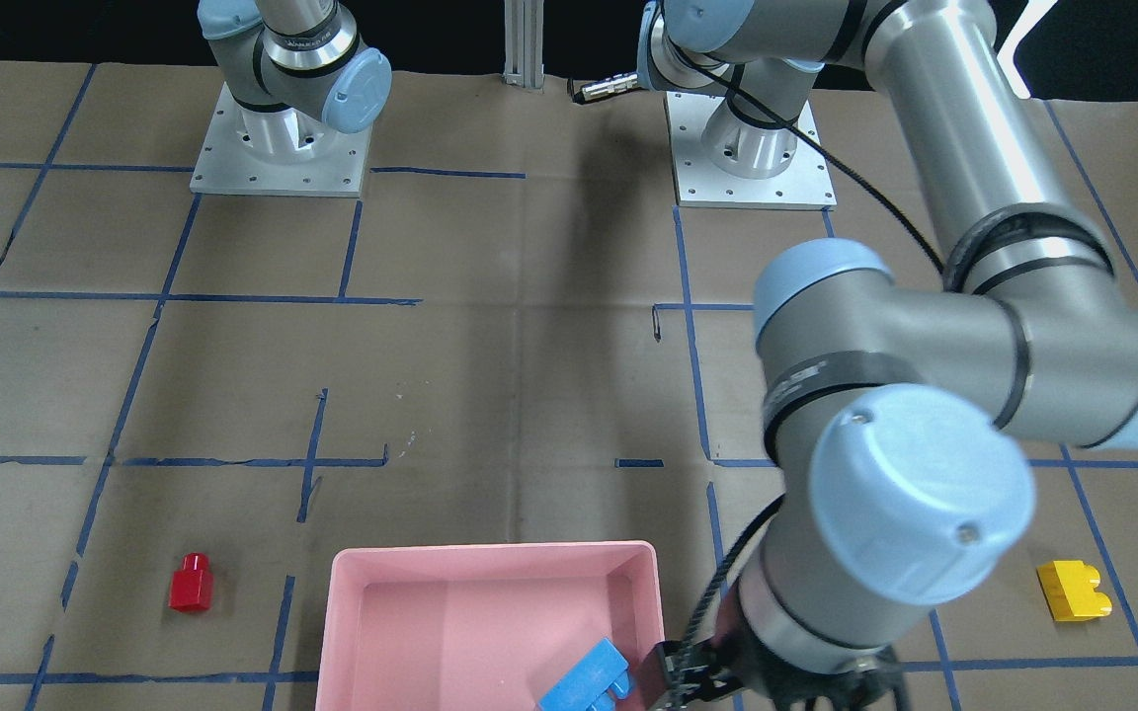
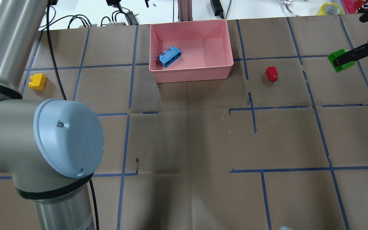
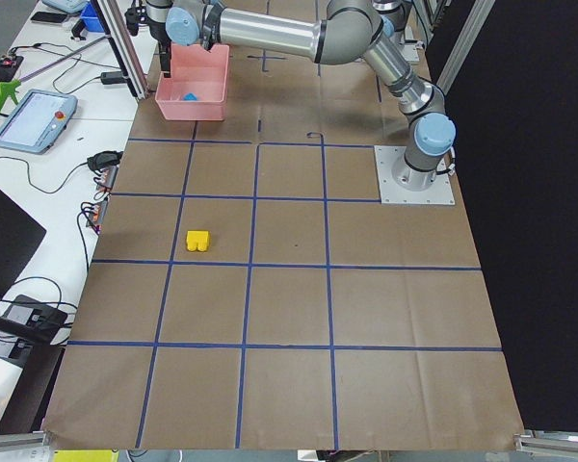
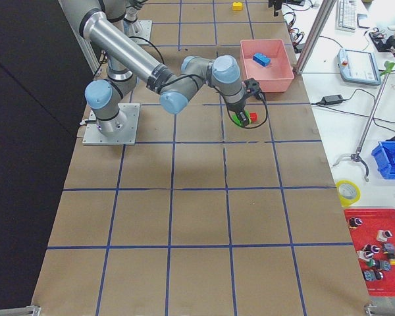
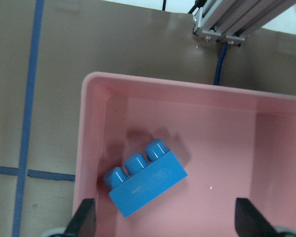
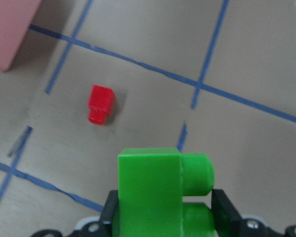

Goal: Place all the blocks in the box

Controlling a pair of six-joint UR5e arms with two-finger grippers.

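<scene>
The pink box (image 2: 192, 75) stands at the table's far middle, with the blue block (image 2: 170, 57) lying inside near its left wall. My left gripper (image 5: 165, 222) hovers open and empty over the blue block (image 5: 144, 177) and the box (image 5: 85, 148). My right gripper (image 2: 340, 60) is shut on the green block (image 6: 158, 187), held above the paper at the far right. The red block (image 2: 271, 73) stands on the paper between the box and the green block (image 2: 341, 59), and shows in the right wrist view (image 6: 100, 103). The yellow block (image 2: 37, 80) lies far left.
An aluminium post (image 5: 227, 19) stands just behind the box. Both arm bases (image 1: 278, 148) sit at the robot's side of the table. Blue tape lines grid the brown paper. Cables and tools lie beyond the far edge.
</scene>
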